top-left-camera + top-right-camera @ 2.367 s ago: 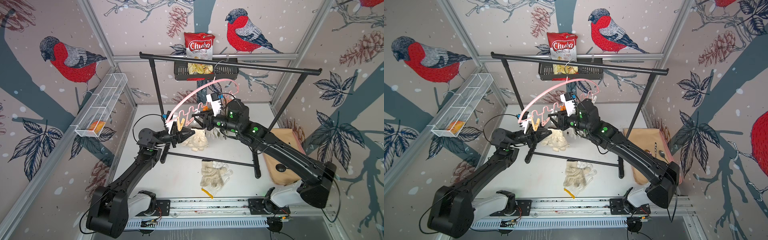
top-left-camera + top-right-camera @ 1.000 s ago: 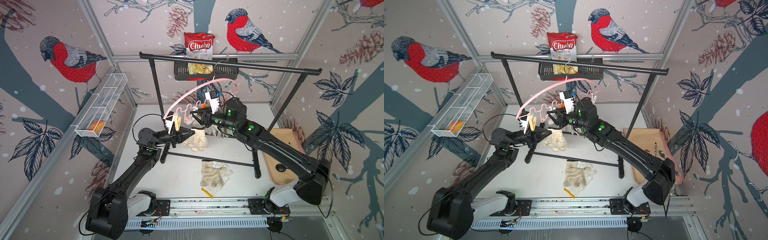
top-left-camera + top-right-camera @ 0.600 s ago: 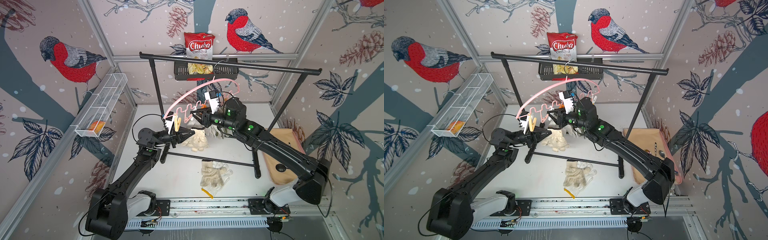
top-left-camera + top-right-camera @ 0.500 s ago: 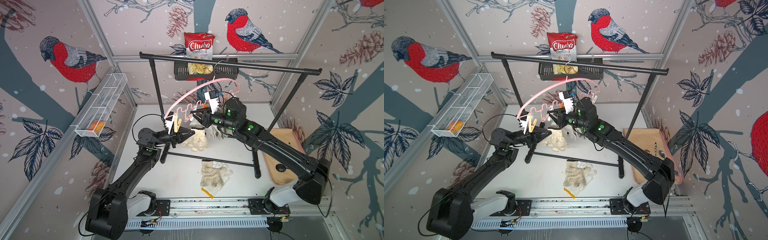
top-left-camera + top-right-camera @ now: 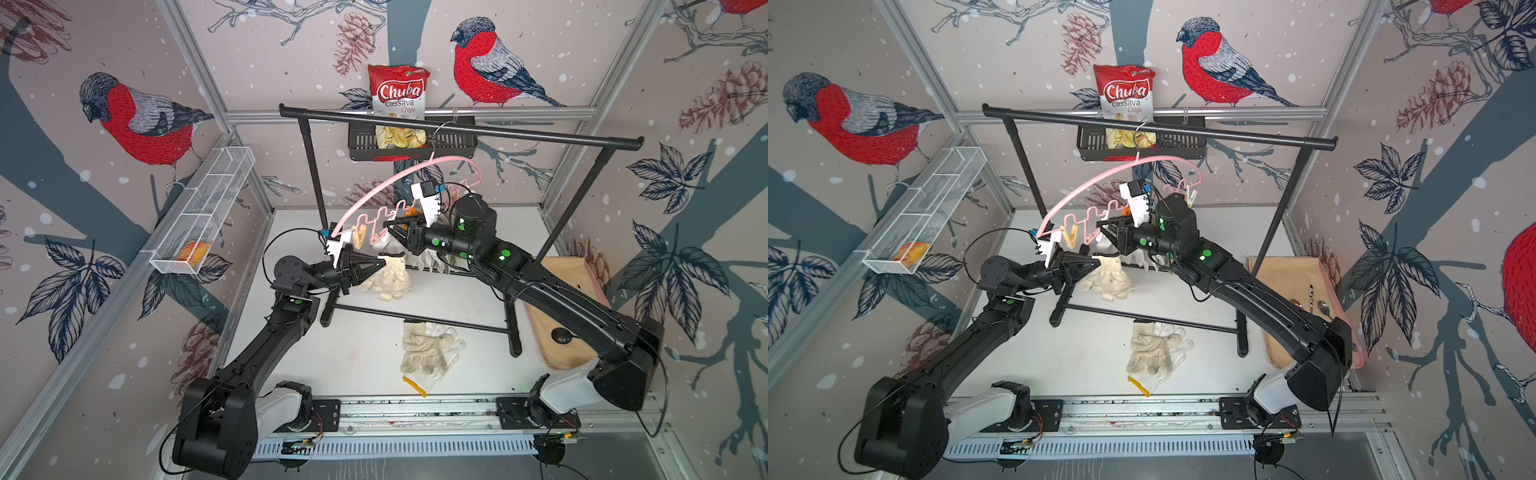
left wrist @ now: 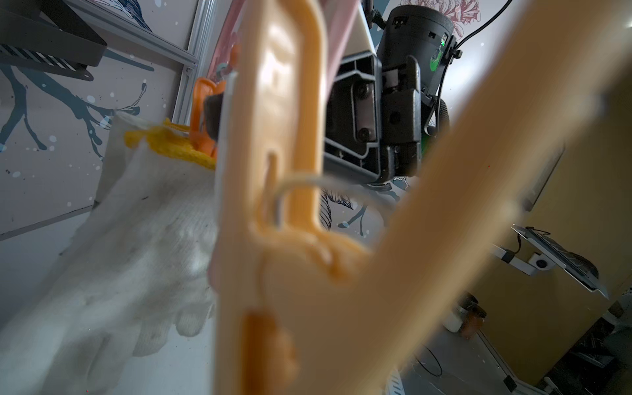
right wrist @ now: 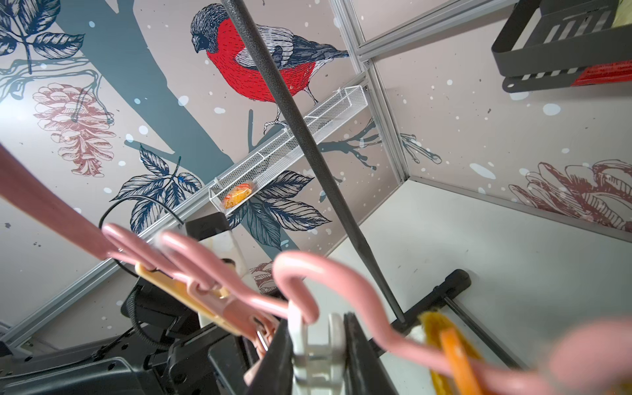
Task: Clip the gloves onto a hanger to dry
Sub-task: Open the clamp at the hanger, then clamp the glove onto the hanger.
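Rack: a black rack [image 5: 457, 129] stood on the white surface [image 5: 365, 361].
Hanger: the pink hanger [image 7: 318, 261] hung by its hook from the top bar of the rack. It was tilted, with its low end toward the left post of the rack.
Left claw: the left claw [image 5: 380, 264] had its fingers together, pinched on the cuff of a knit glove [image 5: 390, 278].
Glove: it hung from the left claw, below the top bar of the rack and above its foot bar, near the left post. I could not tell if its fingers reached the surface.
Right claw: the right claw [image 7: 318, 342] was clamped on a white peg [image 7: 314, 359] of the hanger, with one finger on each side of it, under the middle of the top bar.
Peach peg: the peach peg [image 6: 280, 136] was the peg nearest to the left post. It was blurred and filled the left wrist view.
Clipped glove: the clipped glove [image 6: 136, 222] had its yellow cuff in an orange peg [image 6: 200, 109], on the right-post side of the white peg.
Loose gloves: the loose gloves [image 5: 428, 349] lay in a heap on the surface, just beside the foot bar of the rack, on the robot's side.
Tray: a beige tray [image 5: 557, 299] lay beside the right post of the rack.
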`<state>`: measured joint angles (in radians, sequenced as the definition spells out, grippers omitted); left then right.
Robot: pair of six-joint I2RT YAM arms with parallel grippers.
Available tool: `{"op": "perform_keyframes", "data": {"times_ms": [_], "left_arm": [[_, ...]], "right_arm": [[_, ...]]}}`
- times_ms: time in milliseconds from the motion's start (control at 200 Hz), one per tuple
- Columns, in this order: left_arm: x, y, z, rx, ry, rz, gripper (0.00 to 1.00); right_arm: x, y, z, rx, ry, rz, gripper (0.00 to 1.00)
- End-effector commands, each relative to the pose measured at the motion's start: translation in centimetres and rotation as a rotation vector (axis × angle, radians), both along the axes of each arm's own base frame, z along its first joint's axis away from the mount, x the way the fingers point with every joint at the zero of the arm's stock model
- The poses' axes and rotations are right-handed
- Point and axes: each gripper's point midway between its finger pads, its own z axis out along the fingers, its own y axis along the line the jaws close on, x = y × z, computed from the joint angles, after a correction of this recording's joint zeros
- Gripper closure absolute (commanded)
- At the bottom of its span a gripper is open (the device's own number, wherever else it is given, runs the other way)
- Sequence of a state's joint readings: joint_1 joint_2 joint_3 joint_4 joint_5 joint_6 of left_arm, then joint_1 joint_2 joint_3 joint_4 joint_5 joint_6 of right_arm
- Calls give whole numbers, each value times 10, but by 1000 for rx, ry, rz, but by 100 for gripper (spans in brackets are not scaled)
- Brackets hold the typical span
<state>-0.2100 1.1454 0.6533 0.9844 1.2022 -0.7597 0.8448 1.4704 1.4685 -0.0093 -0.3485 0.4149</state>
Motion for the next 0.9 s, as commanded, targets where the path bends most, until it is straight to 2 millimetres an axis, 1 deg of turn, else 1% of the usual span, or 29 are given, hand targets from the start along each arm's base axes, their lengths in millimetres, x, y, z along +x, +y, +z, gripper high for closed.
{"op": "perform_keyframes", "data": {"times_ms": [0,155,415,660,896], "left_arm": [[0,3,8,-2,-54,-3,100],[8,3,14,-6,-64,-2,100],[18,1,26,-22,-75,-18,100],[21,1,25,-23,-67,-14,100],[23,1,29,-25,-78,-13,100]], "right_arm": [[-5,-4,15,34,-42,27,79],[-9,-7,16,42,-51,53,79],[-9,-10,14,52,-56,70,79],[-10,-10,13,56,-52,85,80],[-11,-9,12,58,-44,94,81]]}}
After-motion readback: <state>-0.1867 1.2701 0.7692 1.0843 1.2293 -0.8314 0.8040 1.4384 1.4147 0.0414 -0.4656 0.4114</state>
